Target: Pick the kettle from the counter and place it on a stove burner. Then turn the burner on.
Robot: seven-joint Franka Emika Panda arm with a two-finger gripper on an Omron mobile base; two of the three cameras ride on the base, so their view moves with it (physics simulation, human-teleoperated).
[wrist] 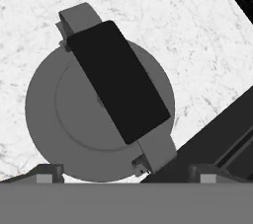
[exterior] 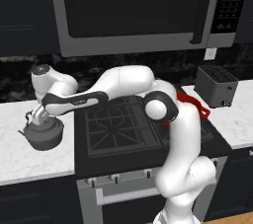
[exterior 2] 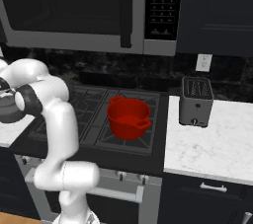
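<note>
Kettle (wrist: 99, 114) near counter (wrist: 163, 25) edge, beside cooktop (exterior: 123, 129)

base views: behind arm, share cooktop (exterior: 128, 124) | hand view: straight down, close over kettle (wrist: 74, 119)

Kettle (exterior: 43, 135) on counter (exterior: 29, 161), left of stove burner (exterior: 118, 128)

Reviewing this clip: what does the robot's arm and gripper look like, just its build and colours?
The arm is glossy white with rounded, tube-like links and dark grey to black joint bands and caps, one a round dark disc at the elbow. A black forearm section carries small pale lettering too small to read. The gripper is light grey, with small grey fingertips in the hand view. No loose cables visible.
</note>
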